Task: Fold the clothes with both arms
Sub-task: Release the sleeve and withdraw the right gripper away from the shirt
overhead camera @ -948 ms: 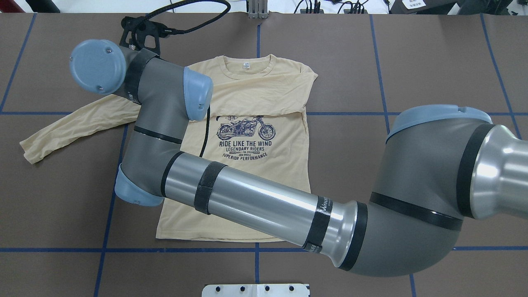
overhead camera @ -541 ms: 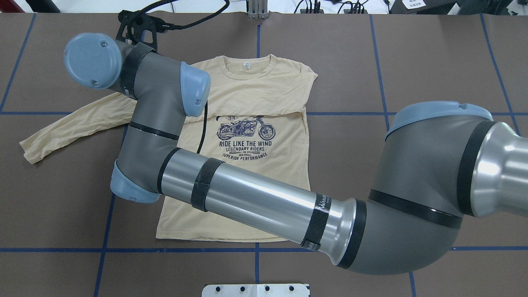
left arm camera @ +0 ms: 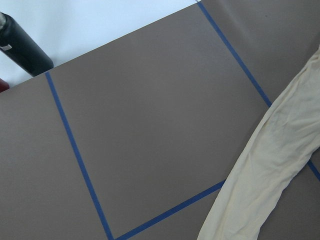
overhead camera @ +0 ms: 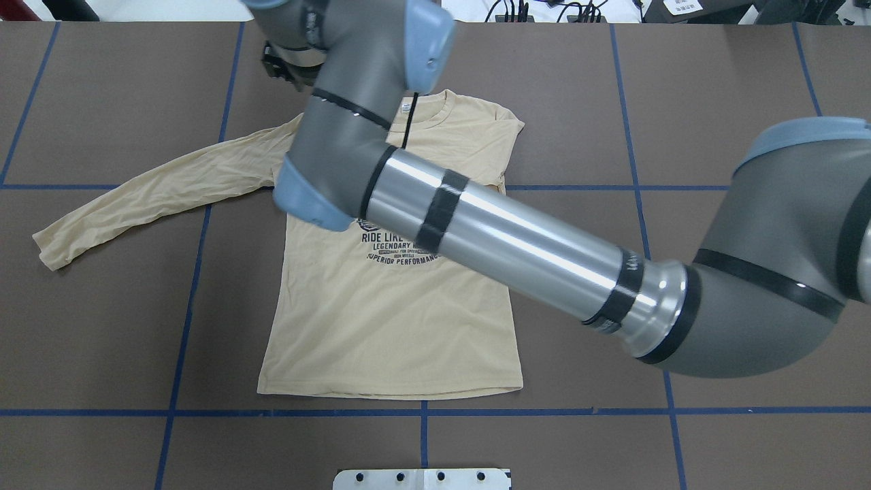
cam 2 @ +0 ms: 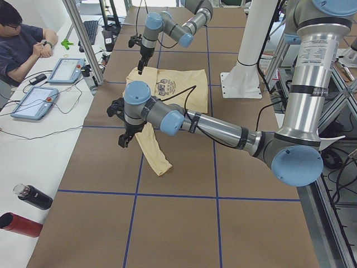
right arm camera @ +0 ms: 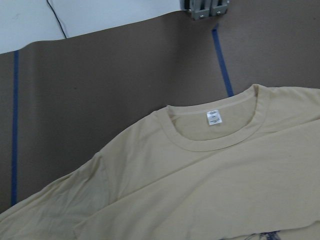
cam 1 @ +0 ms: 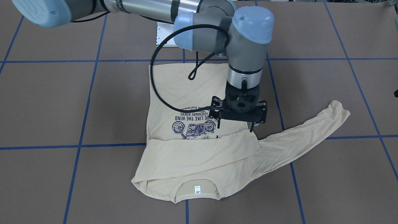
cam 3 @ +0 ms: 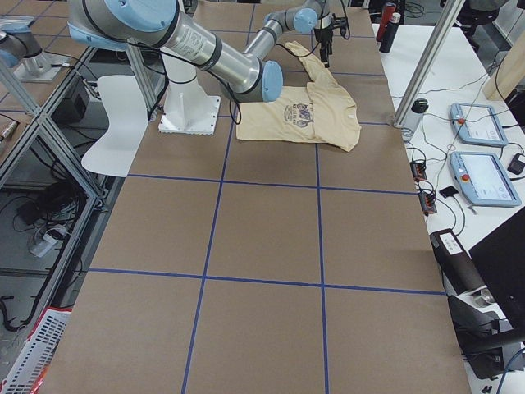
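Note:
The cream-yellow long-sleeved T-shirt [overhead camera: 388,327] lies flat and print-up on the brown table [overhead camera: 714,102]. One sleeve is folded across the chest [cam 1: 199,149]. The other sleeve [overhead camera: 156,187] stretches out to my left. My right arm [overhead camera: 517,238] reaches across the shirt. Its gripper [cam 1: 235,126] hangs open and empty above the shirt where the outstretched sleeve joins. The right wrist view shows the collar and white label [right arm camera: 214,118], no fingers. My left gripper [cam 2: 124,135] hangs above the table beside the sleeve [left arm camera: 270,165]; I cannot tell whether it is open or shut.
The white pedestal base plate [overhead camera: 422,478] sits at the near edge. A metal bracket [right arm camera: 205,7] stands at the far edge. A black and a red bottle [cam 2: 33,196] lie off the table's left end. An operator [cam 2: 22,39] sits by tablets beyond an aluminium post [cam 2: 83,44].
My right arm's wrist has swung away from the robot and to the right, from over the base of the outstretched sleeve to over the collar side. That sleeve now shows fully. The shirt has not moved.

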